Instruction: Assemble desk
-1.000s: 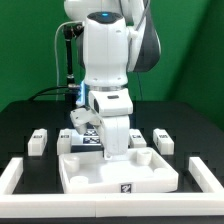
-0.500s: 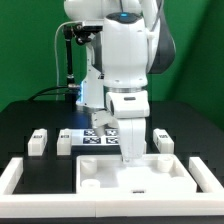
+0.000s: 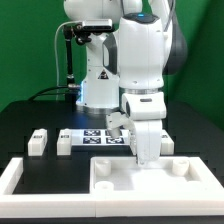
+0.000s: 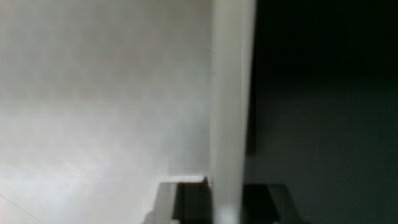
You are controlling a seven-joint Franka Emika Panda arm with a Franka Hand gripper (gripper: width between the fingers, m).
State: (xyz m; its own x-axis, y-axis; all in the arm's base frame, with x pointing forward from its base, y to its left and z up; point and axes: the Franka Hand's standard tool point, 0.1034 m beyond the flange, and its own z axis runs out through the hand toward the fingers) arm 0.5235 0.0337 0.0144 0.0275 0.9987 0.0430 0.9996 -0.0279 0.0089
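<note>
Seeing the white plastic rectangular tabletop panel (image 3: pixel 150 182) flat on the black table (image 3: pixel 25 118), exterior view's right, round corner sockets (image 3: pixel 101 168) up | we read the two-finger gripper (image 3: pixel 147 160) clamped narrow on its rear rim.

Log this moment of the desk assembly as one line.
phase: tabletop handling | gripper: shut on tabletop panel edge | legs: loose, on both sides of marker board | mounted: none in view
</note>
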